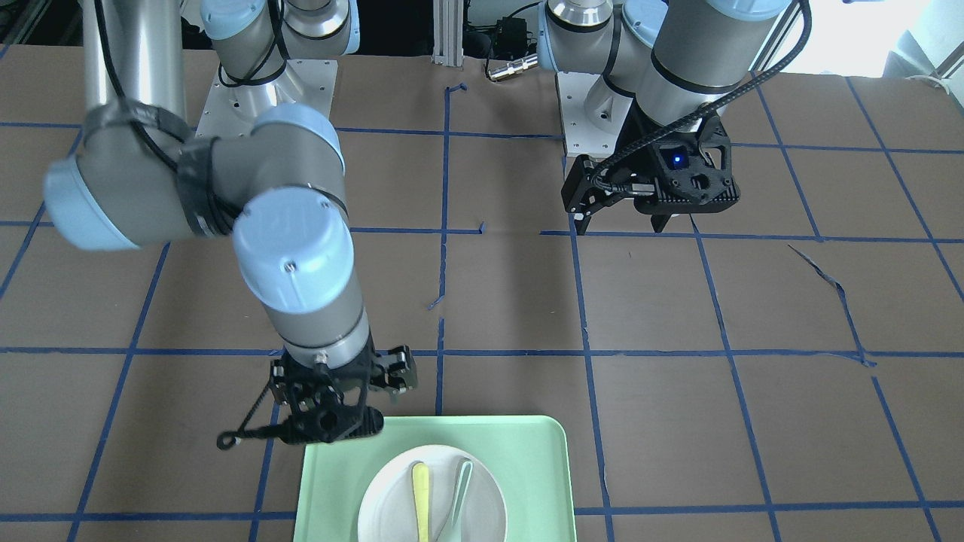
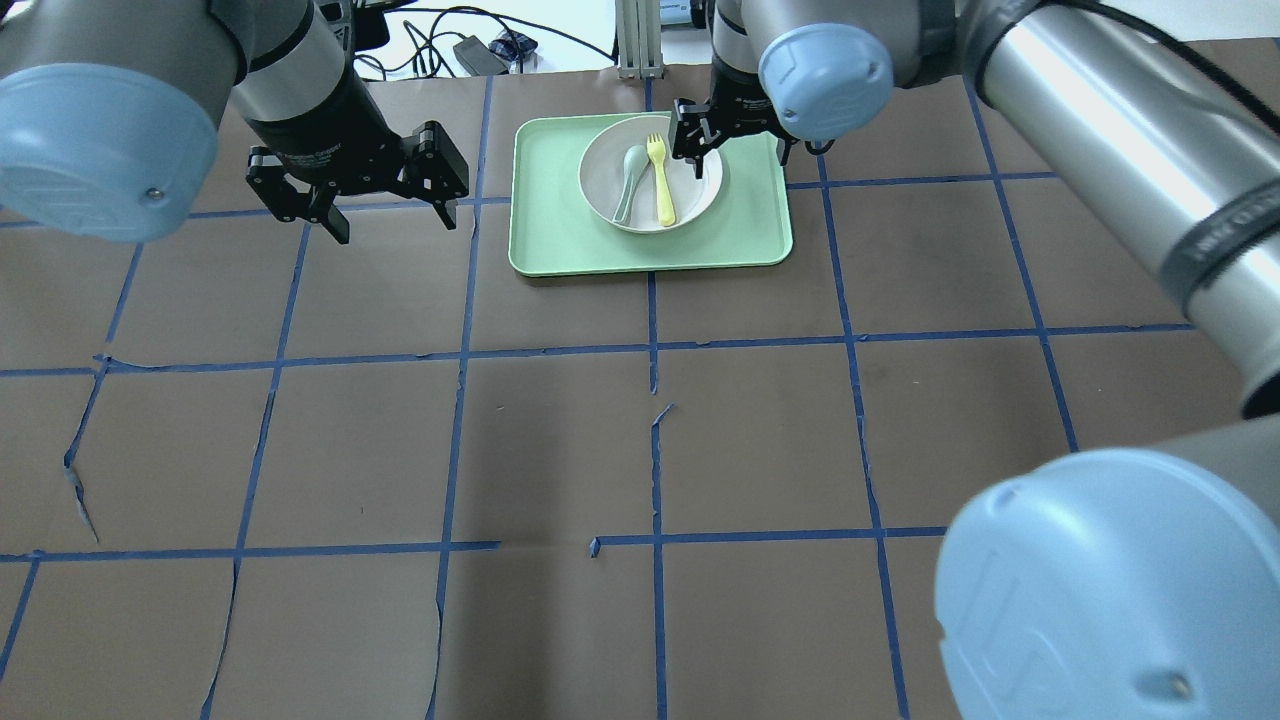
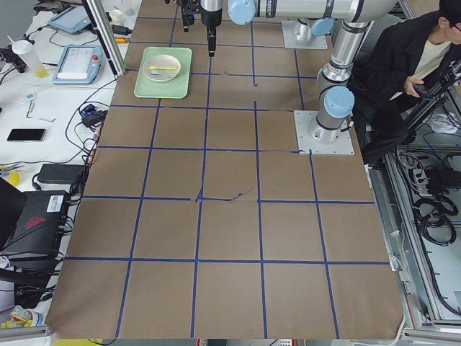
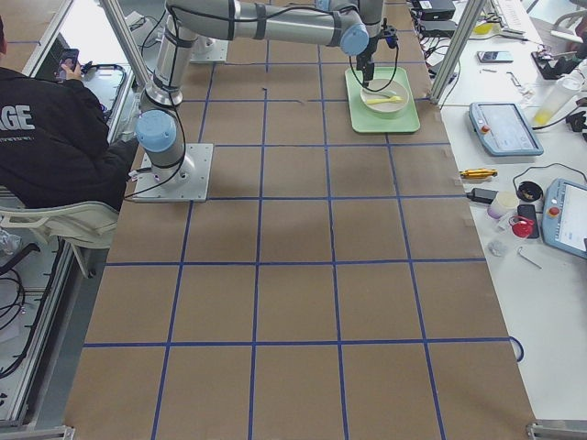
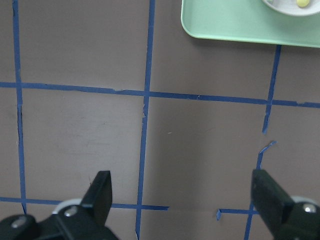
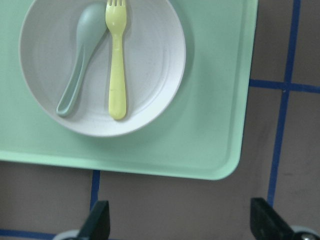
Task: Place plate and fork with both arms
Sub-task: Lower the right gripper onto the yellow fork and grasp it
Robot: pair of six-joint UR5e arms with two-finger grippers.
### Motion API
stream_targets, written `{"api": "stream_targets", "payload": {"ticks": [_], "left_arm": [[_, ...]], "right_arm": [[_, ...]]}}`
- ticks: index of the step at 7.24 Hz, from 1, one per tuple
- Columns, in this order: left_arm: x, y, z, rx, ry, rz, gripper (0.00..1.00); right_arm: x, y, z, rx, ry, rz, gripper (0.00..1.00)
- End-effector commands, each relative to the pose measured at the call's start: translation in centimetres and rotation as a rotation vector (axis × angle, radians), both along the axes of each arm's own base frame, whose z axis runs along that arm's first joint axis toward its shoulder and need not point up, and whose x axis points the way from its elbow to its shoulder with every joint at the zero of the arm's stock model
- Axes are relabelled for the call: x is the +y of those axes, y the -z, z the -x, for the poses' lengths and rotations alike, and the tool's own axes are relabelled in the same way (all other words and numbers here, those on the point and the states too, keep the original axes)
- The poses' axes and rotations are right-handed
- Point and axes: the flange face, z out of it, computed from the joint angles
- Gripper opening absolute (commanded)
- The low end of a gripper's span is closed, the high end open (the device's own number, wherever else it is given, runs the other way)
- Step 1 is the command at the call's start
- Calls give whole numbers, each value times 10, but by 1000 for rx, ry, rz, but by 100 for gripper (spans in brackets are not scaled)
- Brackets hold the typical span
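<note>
The white plate [image 2: 700, 186] sits on a mint-green tray [image 2: 560, 235] at the table's far middle. The pale-yellow fork [image 2: 660, 185] lies in the plate next to a grey-green spoon [image 2: 629, 182]. All three also show in the right wrist view: the plate [image 6: 155, 65], the fork [image 6: 117, 65] and the spoon [image 6: 80, 60]. My right gripper [image 2: 740, 160] is open and empty, hovering by the tray's right side, clear of the plate. My left gripper [image 2: 395, 225] is open and empty above bare table, left of the tray.
Brown paper with blue tape lines [image 2: 650, 345] covers the table. The left wrist view shows the tray's corner [image 5: 225, 25], the plate's edge and the fork's end. Tablets, cables and small items lie on the side benches beyond the table's far edge [image 4: 500, 128]. A seated person [image 3: 418, 65] is behind the robot.
</note>
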Motion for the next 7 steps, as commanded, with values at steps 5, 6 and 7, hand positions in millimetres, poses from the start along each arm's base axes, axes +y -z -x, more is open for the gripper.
{"api": "stream_targets", "payload": {"ticks": [5,6,7], "left_arm": [[1,1,0,-1,0,-2,100],[1,1,0,1,0,0,100],[0,1,-1,-1,-2,0,100]], "right_arm": [[-68,121,-59,-33,108,34,74],[-73,129,-61,-32,100,33,74],[-71,133,-64,-31,94,26,74]]}}
